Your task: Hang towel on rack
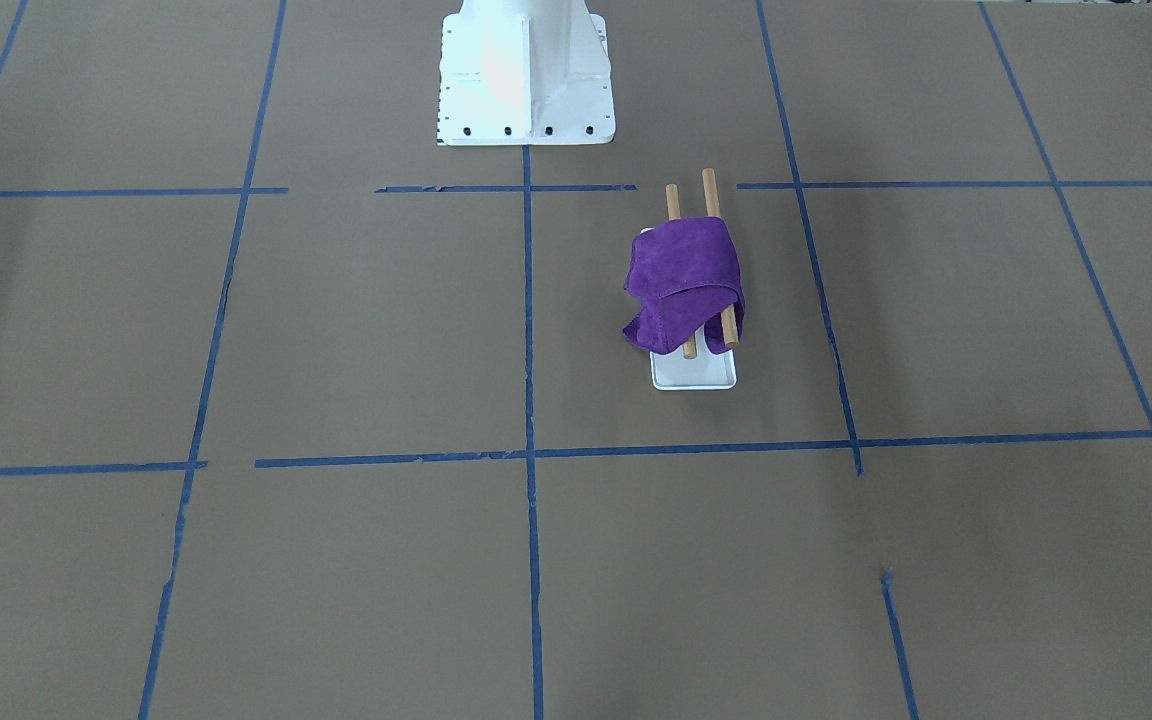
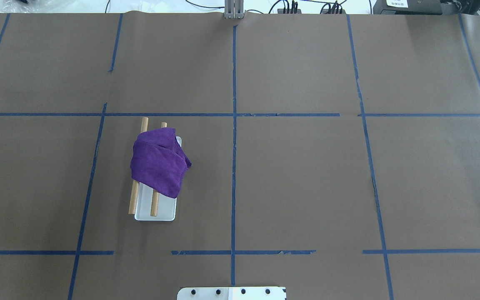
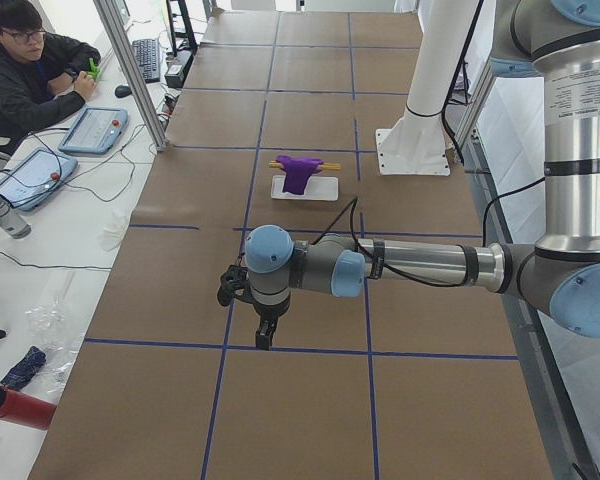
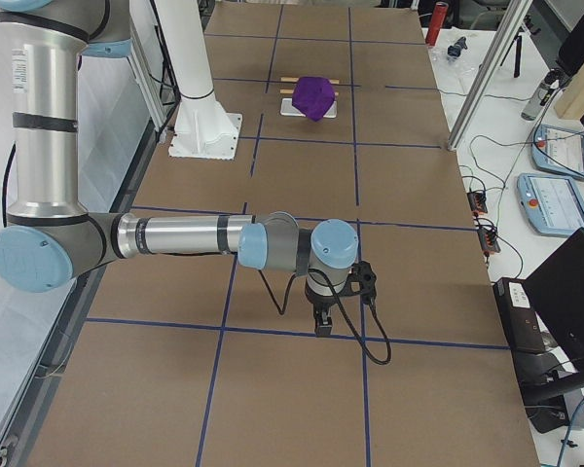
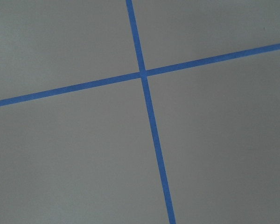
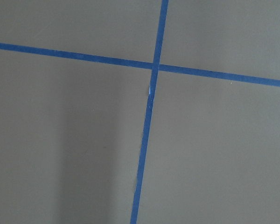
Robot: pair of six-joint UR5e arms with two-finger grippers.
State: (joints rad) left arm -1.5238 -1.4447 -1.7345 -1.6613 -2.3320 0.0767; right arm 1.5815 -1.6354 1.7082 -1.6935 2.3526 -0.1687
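1. Purple towel [image 2: 158, 164] is draped over the rods of the rack [image 2: 164, 211], on the surface [image 2: 306, 166].
2. The left hand [image 3: 265, 338] and the right hand [image 4: 323, 323] are held well apart from it; wide or narrow cannot be told.

Overhead and front cameras face each other, sharing the rack [image 2: 165, 210]. End cameras look along the table [image 3: 430, 400]; wrist cameras look closely down at it.

I have the rack [image 2: 166, 212] left of the desk's middle, midway between the robot's edge and the operators' edge, its rods [image 2: 133, 200] running between those edges. The towel [image 2: 156, 164] lies over both rods, above the base. The left gripper [image 3: 265, 338] hangs over the desk's left end, the right gripper [image 4: 321, 323] over its right end.
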